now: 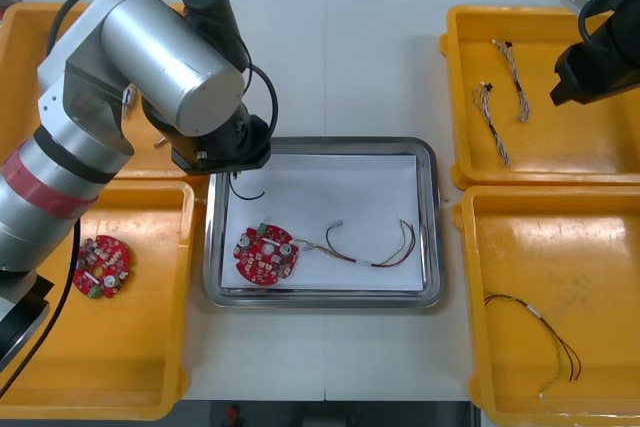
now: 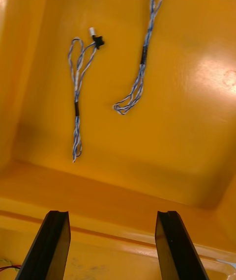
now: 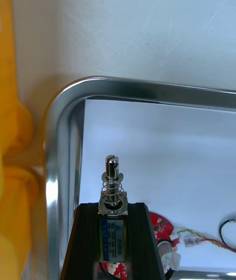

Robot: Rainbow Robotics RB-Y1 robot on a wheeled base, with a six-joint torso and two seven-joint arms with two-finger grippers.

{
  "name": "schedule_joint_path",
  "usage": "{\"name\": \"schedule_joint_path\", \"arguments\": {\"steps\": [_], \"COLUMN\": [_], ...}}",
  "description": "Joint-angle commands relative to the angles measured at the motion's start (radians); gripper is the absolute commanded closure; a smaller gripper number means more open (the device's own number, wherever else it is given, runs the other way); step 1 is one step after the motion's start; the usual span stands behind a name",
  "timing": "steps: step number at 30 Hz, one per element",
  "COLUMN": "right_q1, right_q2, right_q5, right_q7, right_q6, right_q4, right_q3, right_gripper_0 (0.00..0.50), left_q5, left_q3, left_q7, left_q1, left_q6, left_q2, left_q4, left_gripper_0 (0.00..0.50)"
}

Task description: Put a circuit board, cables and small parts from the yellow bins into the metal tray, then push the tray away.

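**Left arm.** The left gripper is hovering over a corner of the metal tray. Its fingers are clamping a small metal part, and they are standing apart only by the part's width. The part is sitting upright between the fingertips. Its spring-wrapped pin is sticking out past them, above the tray's white lining. The curved tray rim is running just ahead of the fingertips and along one side of them. The light table is lying beyond the rim. In the front view, a thin black wire is curling out from under this gripper over the lining.

**Tray contents.** A circuit board is resting inside the tray, close behind the left fingers. A red and yellow cable is trailing from beside the board, farther from the fingers. A second circuit board is lying in a yellow bin, well apart from the fingers.

**Right arm.** The right gripper is hanging over the far right bin. Its fingers are spread wide and holding nothing. Two twisted blue and white cables are lying on the bin floor ahead of the fingertips, one nearer each finger. They are apart from each other and well clear of the fingers.
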Motion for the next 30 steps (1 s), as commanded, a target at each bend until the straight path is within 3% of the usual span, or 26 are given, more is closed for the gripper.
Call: {"name": "schedule_joint_path", "arguments": {"steps": [1, 4, 8, 16, 18, 20, 21, 30], "right_q1": [-0.182, -0.254, -0.341, -0.412, -0.421, -0.429, -0.429, -0.43], "right_q2": [0.017, 0.028, 0.054, 0.08, 0.082, 0.082, 0.083, 0.094], "right_q5": [0.059, 0.091, 0.132, 0.149, 0.154, 0.152, 0.154, 0.151], "right_q7": [-0.022, -0.022, -0.02, -0.019, -0.017, -0.014, -0.014, -0.007], "right_q6": [0.003, 0.002, -0.09, -0.258, -0.291, -0.331, -0.342, -0.498], "right_q4": [0.152, 0.285, 0.471, 0.683, 0.719, 0.769, 0.779, 0.928], "right_q3": [0.037, 0.059, 0.059, 0.039, 0.031, 0.031, 0.031, 0.023], "right_gripper_0": [0.0, 0.0, 0.0, 0.0, 0.0, 0.0, 0.0, 0.0], "left_q5": [-0.024, -0.027, -0.042, -0.042, -0.042, -0.044, -0.044, -0.042], "left_q3": [-0.058, -0.089, -0.133, -0.155, -0.155, -0.155, -0.155, -0.14], "left_q7": [-0.048, -0.048, -0.043, -0.036, -0.036, -0.034, -0.033, -0.016], "left_q1": [-0.046, -0.047, -0.046, -0.046, -0.046, -0.046, -0.046, -0.046], "left_q6": [-0.064, -0.099, -0.139, -0.156, -0.157, -0.164, -0.165, -0.161], "left_q2": [-0.029, -0.031, -0.034, -0.034, -0.034, -0.034, -0.034, -0.034], "left_q4": [0.048, 0.083, 0.119, 0.132, 0.132, 0.132, 0.132, 0.119], "left_gripper_0": [0.499, 0.499, 0.497, 0.491, 0.348, 0.078, 0.0, 0.0]}}
